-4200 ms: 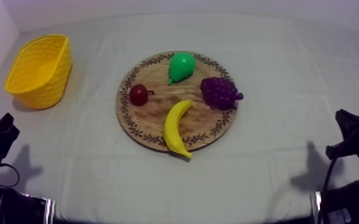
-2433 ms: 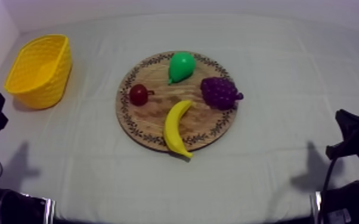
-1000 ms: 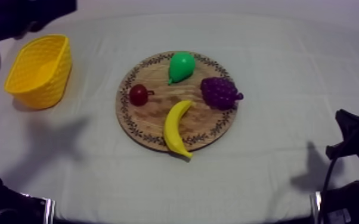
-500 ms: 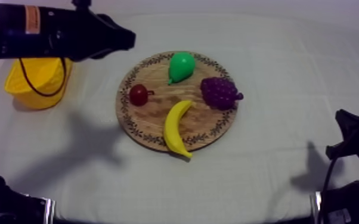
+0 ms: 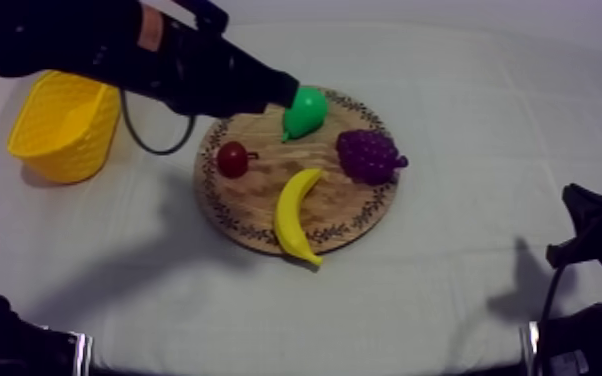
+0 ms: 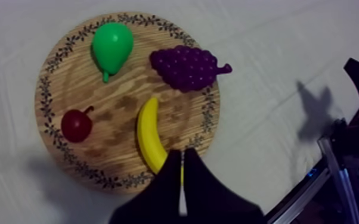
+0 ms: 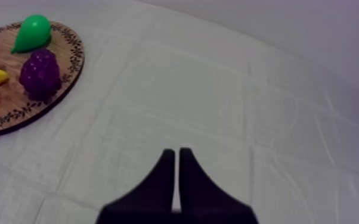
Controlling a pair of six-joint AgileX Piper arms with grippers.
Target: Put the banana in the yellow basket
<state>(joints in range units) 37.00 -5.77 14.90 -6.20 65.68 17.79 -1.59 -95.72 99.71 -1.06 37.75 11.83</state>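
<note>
The yellow banana (image 5: 295,215) lies on the near part of the round wooden board (image 5: 265,190), its tip over the rim. My left arm comes in from the upper left, and my left gripper (image 5: 287,92) hangs over the board's far edge beside the green pear (image 5: 305,110). In the left wrist view its fingers lie together as a narrow wedge (image 6: 182,159) just past one end of the banana (image 6: 149,134), holding nothing. My right gripper (image 7: 176,154) is shut on nothing and rests low at the right (image 5: 580,205). The yellow basket (image 5: 65,120) stands at the far left.
On the board also lie a purple bunch of grapes (image 5: 370,155) and a small red fruit (image 5: 232,158). The left arm passes above the basket's far rim. Bare cloth stretches between the board and my right arm.
My left arm has risen from the lower left, swung over the basket and reached to the board's far edge by the pear. The right arm and the fruit have not moved.
</note>
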